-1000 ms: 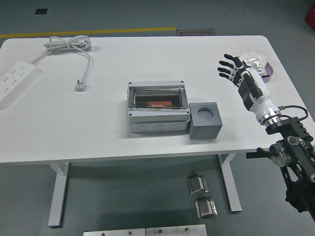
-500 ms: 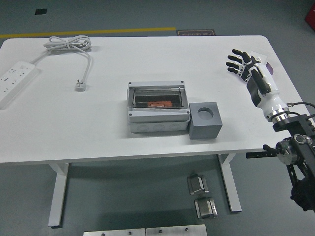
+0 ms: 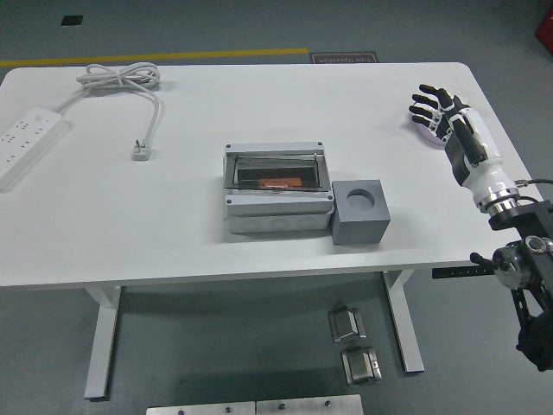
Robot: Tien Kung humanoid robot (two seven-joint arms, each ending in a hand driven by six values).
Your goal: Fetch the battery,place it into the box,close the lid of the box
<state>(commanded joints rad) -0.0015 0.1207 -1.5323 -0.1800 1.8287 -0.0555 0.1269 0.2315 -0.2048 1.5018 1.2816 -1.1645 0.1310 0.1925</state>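
A grey box [image 3: 277,211] stands at the table's middle. Its lid [image 3: 276,167] with a clear window is raised, and a small orange thing [image 3: 278,182] shows through it. My right hand [image 3: 435,111] is near the table's far right edge, fingers spread and holding nothing. It hovers over a small white and purple item, of which only a pale purple edge [image 3: 413,122] shows beside the fingertips. I cannot tell whether the hand touches it. My left arm is out of view.
A grey cube [image 3: 359,211] with a round hole stands against the box's right side. A white power strip [image 3: 28,137] lies at the far left, with its coiled cable [image 3: 125,76] and plug [image 3: 141,152]. Metal parts lie on the floor below the table.
My right hand has moved right and farther back. It now covers the white and purple item that showed beside it before. The box and cube have not moved.
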